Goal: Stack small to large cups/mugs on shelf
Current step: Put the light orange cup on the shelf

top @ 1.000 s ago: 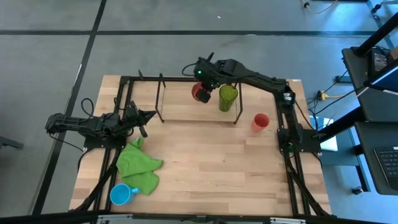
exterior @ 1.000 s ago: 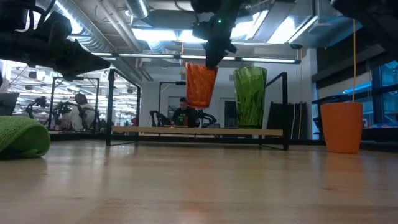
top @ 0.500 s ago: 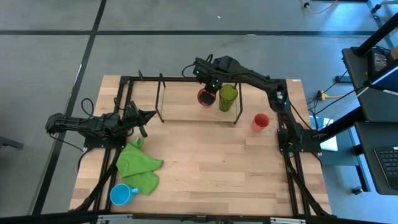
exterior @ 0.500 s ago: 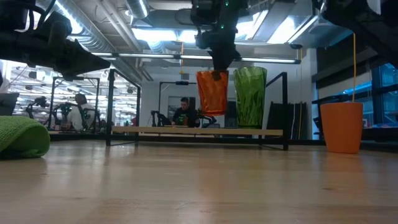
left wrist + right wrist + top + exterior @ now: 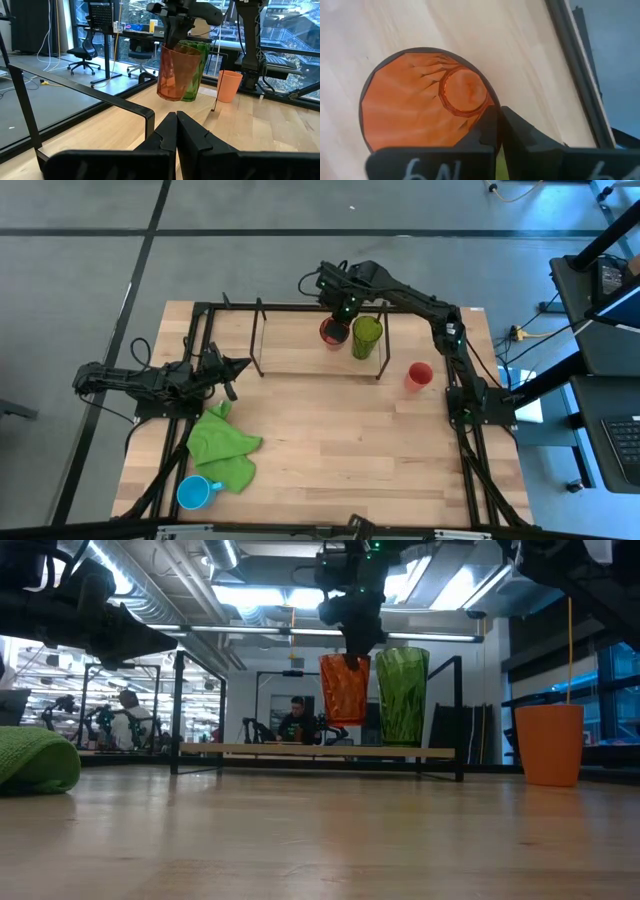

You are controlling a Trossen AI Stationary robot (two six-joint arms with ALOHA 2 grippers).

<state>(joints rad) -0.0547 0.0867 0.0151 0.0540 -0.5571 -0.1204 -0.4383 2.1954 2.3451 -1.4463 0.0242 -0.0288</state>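
The shelf [image 5: 300, 370] lies open left of the red-orange tumbler [image 5: 333, 333]; the green tumbler [image 5: 366, 337] crowds its right.

My right gripper [image 5: 338, 308] pinches the orange tumbler's [image 5: 344, 688] rim, upright above the shelf [image 5: 320, 751], just beside the green tumbler [image 5: 402, 697]; red cup [image 5: 419, 375] and blue mug [image 5: 193, 492] well apart.

Robotics lab (office chairs [image 5: 81, 52], ducts [image 5: 150, 595])

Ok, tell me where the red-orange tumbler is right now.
In the high view, the red-orange tumbler is at the shelf on the table's far side, gripped at its rim by the right end effector, just left of the green tumbler.
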